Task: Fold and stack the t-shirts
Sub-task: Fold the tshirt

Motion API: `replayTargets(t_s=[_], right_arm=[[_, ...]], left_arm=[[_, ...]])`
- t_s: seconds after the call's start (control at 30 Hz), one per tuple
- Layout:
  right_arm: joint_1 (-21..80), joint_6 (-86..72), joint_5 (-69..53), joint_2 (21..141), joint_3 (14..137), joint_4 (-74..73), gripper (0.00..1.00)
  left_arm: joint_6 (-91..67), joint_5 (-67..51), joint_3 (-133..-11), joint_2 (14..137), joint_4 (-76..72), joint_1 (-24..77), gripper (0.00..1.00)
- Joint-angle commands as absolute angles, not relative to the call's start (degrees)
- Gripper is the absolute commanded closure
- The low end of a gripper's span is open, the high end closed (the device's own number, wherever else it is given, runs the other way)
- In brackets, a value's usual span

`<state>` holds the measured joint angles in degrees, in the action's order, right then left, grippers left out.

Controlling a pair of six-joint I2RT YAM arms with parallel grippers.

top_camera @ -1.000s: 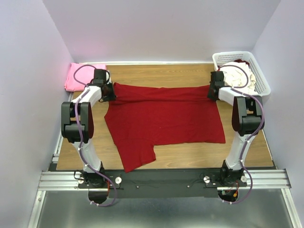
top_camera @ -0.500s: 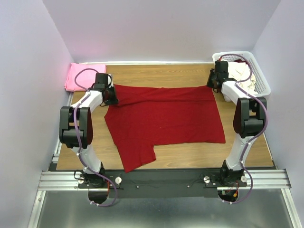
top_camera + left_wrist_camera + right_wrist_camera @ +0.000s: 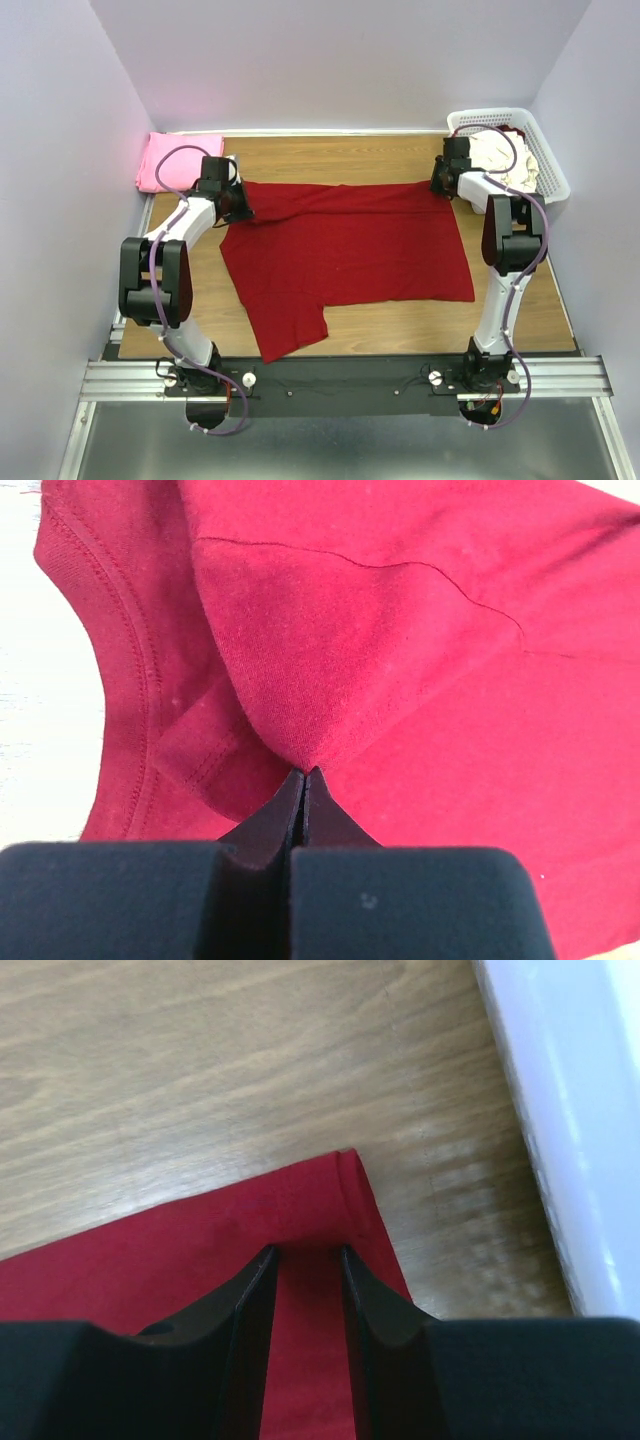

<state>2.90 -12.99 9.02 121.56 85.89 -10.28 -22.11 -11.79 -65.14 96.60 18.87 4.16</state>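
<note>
On the brown wooden table [image 3: 330, 155] the dark red soft cloth t-shirt [image 3: 350, 245] is lying spread. The left gripper [image 3: 303, 780] is pinching a cloth peak at the far-left corner, fingers pressed together. The right gripper [image 3: 303, 1255] is straddling the far-right hem, fingers slightly apart. It likely needs closing squarely on the hem before both lift evenly.

The plain dark red shirt [image 3: 350, 250] lies on a brown wood-grain table [image 3: 330, 152]. The bright pink shirt [image 3: 165, 160] is upper left. Upper right, a white lattice basket [image 3: 553, 168] holds cream cloth [image 3: 497, 153].
</note>
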Motion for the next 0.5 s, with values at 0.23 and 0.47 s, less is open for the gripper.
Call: replayTargets(t_s=[0.23,0.47], right_arm=[[2.5,-12.6,13.1,124.3,87.0,-10.0,0.62],[2.5,-11.1,12.4,123.3,86.8,-10.0,0.62]], left_arm=[[-24.0,-10.7,-60.3,93.1,17.5,4.3,0.91],[-25.9,-4.7,-61.1,89.5,14.5,1.8,0.38]])
